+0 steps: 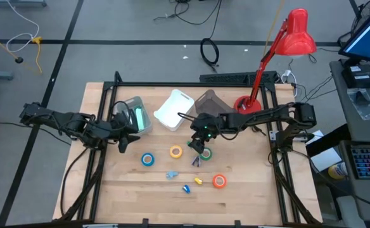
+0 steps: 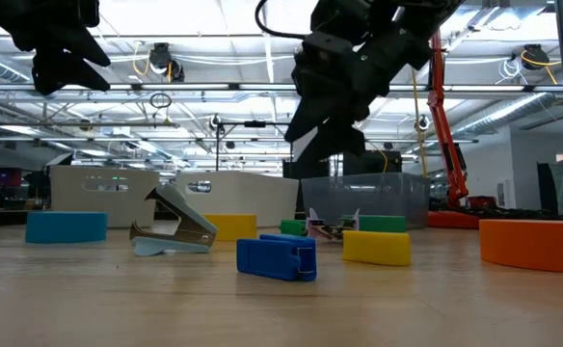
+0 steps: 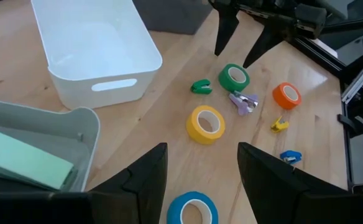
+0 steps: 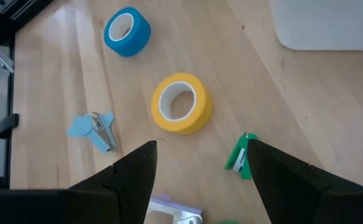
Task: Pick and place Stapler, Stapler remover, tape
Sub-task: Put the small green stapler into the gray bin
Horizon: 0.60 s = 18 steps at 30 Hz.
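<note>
green tape (image 3: 234,78) half-hidden under open right end effector (image 1: 199,147) overhead.

tape (image 1: 147,159) blue | tape (image 1: 176,152) yel | tape (image 1: 219,181) org | bin (image 1: 173,109) wht (lamp (image 1: 297,33) red)

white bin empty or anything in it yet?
Empty. In the left wrist view the white bin shows a bare floor, and the yellow tape, green tape and orange tape all lie out on the table.
</note>
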Motion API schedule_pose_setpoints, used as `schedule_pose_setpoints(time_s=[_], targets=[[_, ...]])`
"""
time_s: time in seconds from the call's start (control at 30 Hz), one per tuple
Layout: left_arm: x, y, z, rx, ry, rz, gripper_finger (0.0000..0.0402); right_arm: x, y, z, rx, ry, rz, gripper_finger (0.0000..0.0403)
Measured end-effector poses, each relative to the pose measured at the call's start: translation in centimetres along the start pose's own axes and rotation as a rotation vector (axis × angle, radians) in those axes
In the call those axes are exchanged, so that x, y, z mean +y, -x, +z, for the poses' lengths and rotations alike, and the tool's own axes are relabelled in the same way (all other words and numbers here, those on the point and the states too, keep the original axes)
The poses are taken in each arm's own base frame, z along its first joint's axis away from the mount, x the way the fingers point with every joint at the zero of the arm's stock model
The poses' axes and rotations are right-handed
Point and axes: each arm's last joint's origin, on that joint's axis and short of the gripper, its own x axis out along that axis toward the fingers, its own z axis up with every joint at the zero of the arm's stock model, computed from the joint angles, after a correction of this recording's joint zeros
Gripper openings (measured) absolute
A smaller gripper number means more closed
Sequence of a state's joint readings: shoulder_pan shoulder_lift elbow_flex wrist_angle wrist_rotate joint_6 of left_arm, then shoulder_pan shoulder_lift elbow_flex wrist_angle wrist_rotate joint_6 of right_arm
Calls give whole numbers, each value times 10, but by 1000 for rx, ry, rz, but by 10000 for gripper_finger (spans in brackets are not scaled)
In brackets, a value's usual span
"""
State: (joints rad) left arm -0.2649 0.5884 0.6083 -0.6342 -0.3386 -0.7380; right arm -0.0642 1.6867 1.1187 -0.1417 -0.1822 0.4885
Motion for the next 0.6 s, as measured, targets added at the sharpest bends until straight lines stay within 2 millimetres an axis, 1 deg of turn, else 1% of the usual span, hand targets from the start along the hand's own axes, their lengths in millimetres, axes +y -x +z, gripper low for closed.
schedule_pose_setpoints(time_s=[0.1, 0.23, 0.33, 0.43, 0.5, 0.6], targets=[[0, 0, 0, 0, -1, 0, 198, -1, 0, 1, -2, -15, -2, 242], [0, 0, 0, -2, -2, 2, 198, 0, 1, 2, 3, 44, -10, 242], [0, 0, 0, -2, -2, 3, 198, 8, 6, 10, 15, 106, -42, 242], [0, 0, 0, -2, -2, 3, 198, 17, 14, 15, 34, 172, -141, 242], [0, 0, 0, -2, -4, 3, 198, 19, 16, 18, 26, 173, -185, 242], [0, 0, 0, -3, -24, 3, 198, 15, 18, 20, 17, 108, -200, 242]])
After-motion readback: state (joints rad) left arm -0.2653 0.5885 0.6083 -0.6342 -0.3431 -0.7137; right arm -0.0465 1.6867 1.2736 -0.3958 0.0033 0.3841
